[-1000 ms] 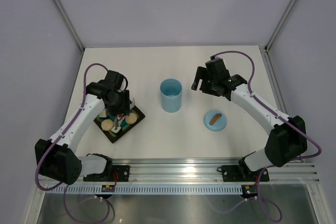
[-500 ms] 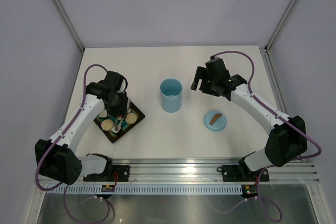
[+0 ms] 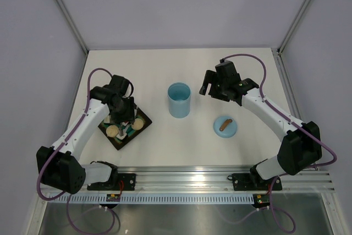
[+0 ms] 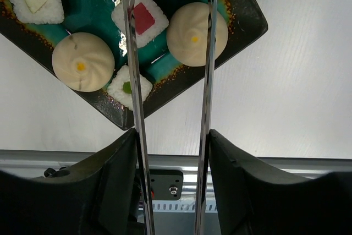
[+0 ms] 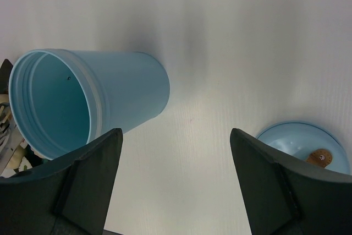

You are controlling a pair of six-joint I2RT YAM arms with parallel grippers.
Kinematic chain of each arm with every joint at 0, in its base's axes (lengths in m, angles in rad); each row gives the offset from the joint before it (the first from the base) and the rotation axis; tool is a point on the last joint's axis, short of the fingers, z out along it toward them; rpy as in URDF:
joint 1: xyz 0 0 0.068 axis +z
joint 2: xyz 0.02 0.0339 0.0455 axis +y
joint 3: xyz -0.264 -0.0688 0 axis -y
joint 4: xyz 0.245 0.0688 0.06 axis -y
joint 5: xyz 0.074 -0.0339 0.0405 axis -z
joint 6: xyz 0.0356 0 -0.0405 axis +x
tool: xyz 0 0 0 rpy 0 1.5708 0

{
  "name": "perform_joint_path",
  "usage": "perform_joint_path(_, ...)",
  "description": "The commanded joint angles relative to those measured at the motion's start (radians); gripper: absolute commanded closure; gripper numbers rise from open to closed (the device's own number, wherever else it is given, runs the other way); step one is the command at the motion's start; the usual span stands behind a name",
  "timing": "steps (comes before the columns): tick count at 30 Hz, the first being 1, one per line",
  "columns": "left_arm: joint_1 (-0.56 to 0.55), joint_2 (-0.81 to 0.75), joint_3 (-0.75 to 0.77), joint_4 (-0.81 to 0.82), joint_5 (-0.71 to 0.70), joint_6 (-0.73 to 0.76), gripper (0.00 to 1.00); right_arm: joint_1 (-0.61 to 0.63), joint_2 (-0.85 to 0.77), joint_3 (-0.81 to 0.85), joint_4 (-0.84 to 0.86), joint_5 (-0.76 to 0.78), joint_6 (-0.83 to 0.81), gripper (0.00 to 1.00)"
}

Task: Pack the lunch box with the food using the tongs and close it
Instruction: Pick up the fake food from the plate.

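Silvery tongs (image 4: 132, 53), pinched in your left pincer (image 4: 171, 136), hang parted over the food (image 4: 187, 34) to pick a piece — right pincer (image 5: 175, 136) spread, idle.

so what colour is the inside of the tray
Teal inside the tray, dark rim; left wrist view shows it best.

My left arm (image 3: 82, 129) rises from its base at the near edge, the long link running away and inward to a wrist that folds back and points downward. The left pincer (image 4: 171, 131) has its two dark fingers (image 4: 118, 158) pressed from outside against the two arms of the tongs (image 4: 207, 81), clamping them partly squeezed. My right arm (image 3: 270, 113) bends at an elbow out to the right, then stretches away and inward, wrist tipped down. The right pincer (image 5: 176, 133) hangs with its jaws spread wide and free.
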Motion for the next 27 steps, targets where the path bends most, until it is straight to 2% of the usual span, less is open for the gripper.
perform_joint_path(1,0.005,-0.041,-0.006,-0.007,-0.015,-0.009,0.45,-0.001,-0.014,0.001,0.035,-0.01,0.009,0.13)
perform_joint_path(9,0.004,-0.047,-0.024,0.005,0.0,-0.009,0.48,-0.001,-0.003,0.004,0.043,-0.019,0.01,0.14)
perform_joint_path(16,0.007,-0.032,-0.03,0.02,0.014,-0.003,0.57,-0.001,-0.006,0.007,0.038,-0.017,0.007,0.14)
perform_joint_path(27,0.016,-0.089,0.14,-0.023,-0.055,-0.028,0.75,-0.001,0.012,0.007,0.029,-0.004,-0.01,0.13)
